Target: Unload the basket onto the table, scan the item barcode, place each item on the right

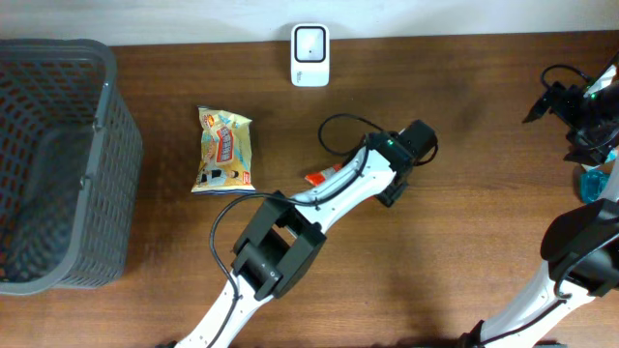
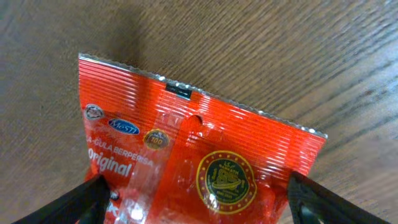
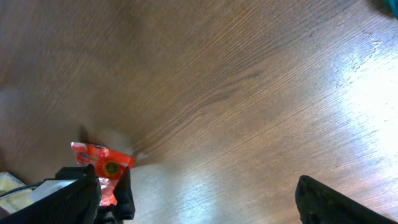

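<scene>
- Red packet (image 2: 205, 155): flat on the bench (image 2: 261, 50), printed face up, between the left fingers (image 2: 87, 202), serrated top edge pointing away from them.
- Left fingers: spread wide, one tip at each side of the packet; whether they touch it cannot be told.
- Right fingers (image 3: 339, 205): spread wide, nothing between them, well apart from the packet.
- White scanner (image 1: 309, 55): apart from the left fingers, at the bench's far edge.
- Yellow snack bag (image 1: 224, 150): between the left fingers and the grey basket (image 1: 58, 164).
</scene>
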Controlling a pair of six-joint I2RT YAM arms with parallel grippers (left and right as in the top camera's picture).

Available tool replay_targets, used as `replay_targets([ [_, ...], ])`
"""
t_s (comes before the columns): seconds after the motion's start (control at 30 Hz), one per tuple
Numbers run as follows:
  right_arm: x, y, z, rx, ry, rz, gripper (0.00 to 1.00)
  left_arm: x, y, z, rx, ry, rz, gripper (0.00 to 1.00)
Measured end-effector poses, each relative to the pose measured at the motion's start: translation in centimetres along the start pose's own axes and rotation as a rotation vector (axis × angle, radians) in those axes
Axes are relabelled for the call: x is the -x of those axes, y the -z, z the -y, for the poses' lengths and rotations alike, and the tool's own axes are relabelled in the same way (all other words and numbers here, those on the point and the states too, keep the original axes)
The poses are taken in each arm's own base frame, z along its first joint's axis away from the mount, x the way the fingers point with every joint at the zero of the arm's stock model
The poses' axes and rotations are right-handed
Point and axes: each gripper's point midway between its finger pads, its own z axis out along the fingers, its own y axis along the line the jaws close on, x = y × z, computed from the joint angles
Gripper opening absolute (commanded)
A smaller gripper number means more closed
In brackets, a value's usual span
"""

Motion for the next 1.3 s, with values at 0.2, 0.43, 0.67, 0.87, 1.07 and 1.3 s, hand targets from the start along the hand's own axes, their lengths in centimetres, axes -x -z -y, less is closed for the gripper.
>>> replay_targets([
  [0.2,0.0,0.0,0.0,0.000,0.000,0.000,0.98,-0.1,-0.2,-1.1,0.066,-0.009,-0.003,0.07],
  [0.43,0.0,0.0,0.0,0.000,0.000,0.000,0.98,-0.7,1.1,-1.2,0.058,-0.023,-0.070,0.00],
  [0.67,0.0,0.0,0.0,0.000,0.000,0.000,0.98,4.4,9.1,2.4,-0.386,0.076,0.067,0.00],
  [0.87,0.0,0.0,0.0,0.001,0.000,0.001,0.98,8.1,12.1,1.0,-0.907,0.176,0.213,0.00],
  [1.07,0.0,0.0,0.0,0.000,-0.001,0.000,0.98,7.2,9.7,2.8,-1.119,0.169,0.213,0.00],
  [1.3,0.0,0.0,0.0,0.000,0.000,-0.001,0.98,6.6,8.4,3.4,-1.233,0.159,0.242,0.00],
])
